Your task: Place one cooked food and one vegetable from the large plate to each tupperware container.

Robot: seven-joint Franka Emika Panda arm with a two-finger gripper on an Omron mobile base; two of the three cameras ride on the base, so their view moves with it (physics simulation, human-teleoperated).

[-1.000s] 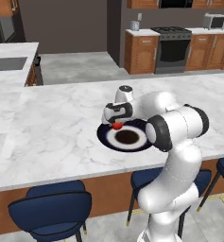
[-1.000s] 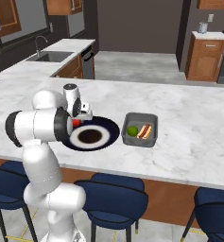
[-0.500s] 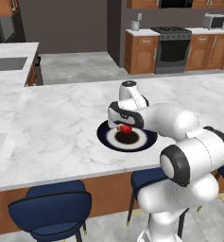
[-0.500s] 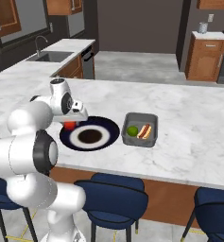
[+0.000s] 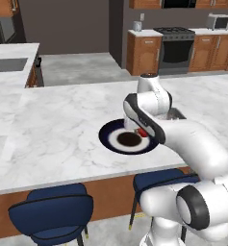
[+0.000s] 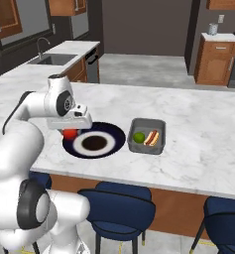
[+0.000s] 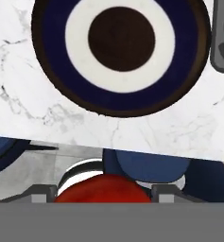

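The large plate (image 5: 107, 136) (image 6: 117, 135) (image 7: 51, 71), navy with a pale ring and a dark centre, lies on the marble counter. My gripper (image 6: 69, 130) (image 5: 141, 129) (image 7: 104, 193) hangs well above the counter, back from the plate toward my base, shut on a round red tomato (image 6: 69, 133) (image 5: 142, 131) (image 7: 103, 188). One grey tupperware container (image 6: 147, 125) (image 7: 222, 45) sits just right of the plate. It holds a green round vegetable (image 6: 139, 137) and a hot dog (image 6: 151, 138). In the left base view my arm hides most of this container (image 5: 177, 114).
Blue stools (image 5: 52, 211) (image 6: 120, 208) stand along the counter's near edge. A sink (image 6: 56, 59) is set in the far left counter. A stove (image 5: 175, 52) and wooden cabinets line the back wall.
My arm has swung its elbow round and the hand has turned, carrying the tomato up and back from the plate toward my base. The plate and the container have stayed put.
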